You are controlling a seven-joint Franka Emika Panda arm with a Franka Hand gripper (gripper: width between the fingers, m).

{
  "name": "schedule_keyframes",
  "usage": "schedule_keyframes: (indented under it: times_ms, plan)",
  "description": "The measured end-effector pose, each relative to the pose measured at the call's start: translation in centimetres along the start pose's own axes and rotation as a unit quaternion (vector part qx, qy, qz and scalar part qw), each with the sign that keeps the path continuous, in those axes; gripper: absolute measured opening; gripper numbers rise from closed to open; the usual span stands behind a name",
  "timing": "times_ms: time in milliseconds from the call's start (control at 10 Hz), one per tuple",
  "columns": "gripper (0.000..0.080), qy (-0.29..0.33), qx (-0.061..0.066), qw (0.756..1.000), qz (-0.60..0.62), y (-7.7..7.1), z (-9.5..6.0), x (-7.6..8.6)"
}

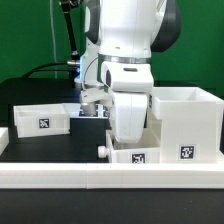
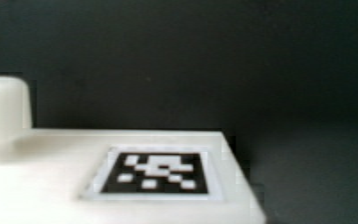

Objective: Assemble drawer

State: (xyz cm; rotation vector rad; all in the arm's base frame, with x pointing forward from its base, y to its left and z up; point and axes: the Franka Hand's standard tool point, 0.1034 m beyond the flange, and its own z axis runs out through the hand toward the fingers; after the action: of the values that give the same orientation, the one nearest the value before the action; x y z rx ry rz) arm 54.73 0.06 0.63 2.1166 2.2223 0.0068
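White plastic tray right under gripper, on black worktop. Knob juts out at tray's end. Tag fills wrist view, so gripper sits low and close, probably holding tray wall. Fingers hidden: cannot tell if apart or together. Housing just beside gripper, toward exterior view's right, likely target for trays. 2nd tray well apart on opposite side, probably waiting its turn.
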Motion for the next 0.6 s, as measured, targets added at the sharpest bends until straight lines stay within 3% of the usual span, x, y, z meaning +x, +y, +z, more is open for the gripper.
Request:
schedule_keyframes:
  times_ms: [300, 400, 500, 600]
  plan:
    - [0.0044, 0.002, -0.004, 1.0, 0.023, 0.03, -0.01, 0.19]
    - [0.0122, 0.002, -0.004, 1.0, 0.024, 0.01, 0.02, 0.16]
    - [0.0256, 0.002, -0.004, 1.0, 0.024, 0.01, 0.02, 0.15]
    - [0.0256, 0.001, -0.004, 1.0, 0.025, 0.04, -0.03, 0.17]
